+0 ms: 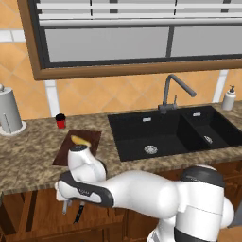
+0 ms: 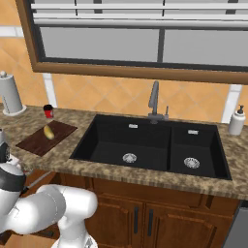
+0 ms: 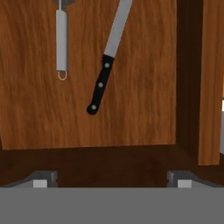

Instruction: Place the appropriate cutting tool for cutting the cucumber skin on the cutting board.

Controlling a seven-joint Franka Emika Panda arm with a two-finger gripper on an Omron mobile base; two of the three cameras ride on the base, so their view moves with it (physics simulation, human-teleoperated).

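The gripper [image 3: 112, 177] hangs released, its two fingertips [image 3: 43, 178] spread wide over one open wooden drawer [image 3: 144, 109]. Beyond them lie one peeler [image 3: 61, 41], ahead of the left-hand fingertip in the hand view and well apart from it, and one black-handled knife [image 3: 105, 70] beside it. Farther off, one cucumber [image 1: 80, 140] rests on one cutting board [image 1: 64, 153].

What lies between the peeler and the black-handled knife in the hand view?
Nothing: in the hand view only bare brown wood separates the peeler on the left from the knife on the right; they lie apart.
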